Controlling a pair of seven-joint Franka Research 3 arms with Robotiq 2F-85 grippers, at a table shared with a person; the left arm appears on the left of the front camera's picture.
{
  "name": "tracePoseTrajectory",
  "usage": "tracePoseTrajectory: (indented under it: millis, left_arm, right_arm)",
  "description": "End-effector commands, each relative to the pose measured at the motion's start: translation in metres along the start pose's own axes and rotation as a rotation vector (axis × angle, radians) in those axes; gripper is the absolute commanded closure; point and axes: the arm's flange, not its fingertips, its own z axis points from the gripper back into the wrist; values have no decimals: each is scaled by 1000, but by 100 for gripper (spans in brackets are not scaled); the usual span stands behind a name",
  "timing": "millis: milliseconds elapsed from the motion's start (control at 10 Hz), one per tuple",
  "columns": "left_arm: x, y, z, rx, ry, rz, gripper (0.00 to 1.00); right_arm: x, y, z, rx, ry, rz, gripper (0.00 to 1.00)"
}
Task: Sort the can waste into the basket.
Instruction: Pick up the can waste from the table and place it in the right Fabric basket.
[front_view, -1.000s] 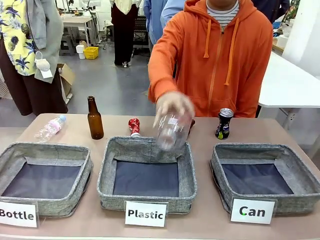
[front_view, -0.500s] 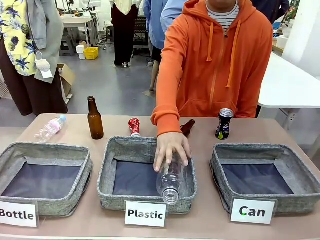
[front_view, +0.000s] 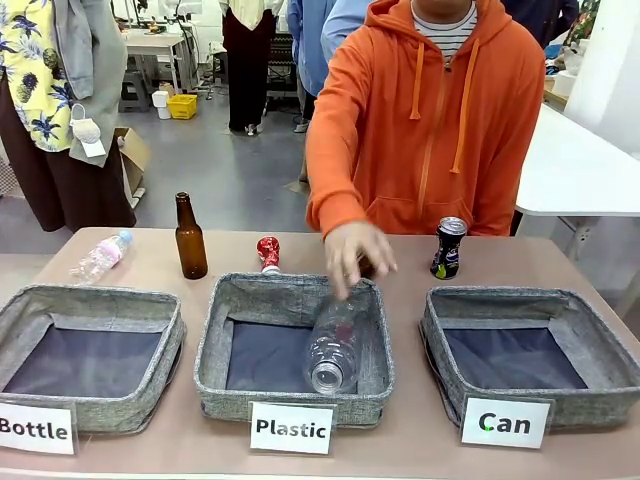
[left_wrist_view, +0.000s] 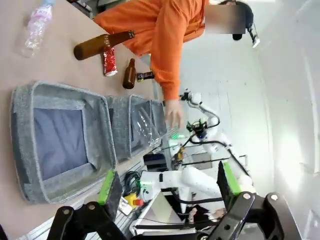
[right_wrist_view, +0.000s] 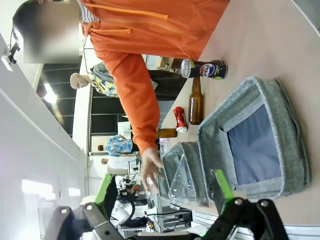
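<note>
The black can (front_view: 449, 248) stands upright on the desk (front_view: 410, 440) just behind the Can basket (front_view: 590, 405); the crushed red can (front_view: 268, 253) lies behind the middle basket (front_view: 215, 320). The right fingers (right_wrist_view: 220, 186) look better placed for the black one: grip its middle, then lift it over the rim. They and the left fingers (left_wrist_view: 109, 186) are spread wide, empty, well apart from both cans.

Clear bottle (front_view: 333, 345), seemingly resting, in Plastic basket (front_view: 213, 345)
</note>
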Motion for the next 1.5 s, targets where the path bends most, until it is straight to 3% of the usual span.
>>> tracePoseTrajectory:
  millis: [0,300,600,800,1000,1200,1300,1400]
  left_arm:
    - [2,-58,-32,127,70,-108,0]
    - [12,-159,-146,411,262,-301,0]
    - [13,-218,-292,618,485,-429,0]
    - [-5,-230,-409,877,510,-466,0]
    - [-27,-224,-489,965,613,-519,0]
    - [-44,-200,-539,1022,570,-527,0]
    - [-44,-195,-542,1019,529,-484,0]
    - [-55,-201,-535,981,610,-547,0]
  right_arm:
    - [3,3,0,25,-12,6,0]
    - [3,3,0,25,-12,6,0]
    - [3,3,0,25,-12,6,0]
    - [3,3,0,25,-12,6,0]
    - [3,3,0,25,-12,6,0]
    - [3,3,0,25,-12,6,0]
    - [3,3,0,25,-12,6,0]
    - [3,3,0,25,-12,6,0]
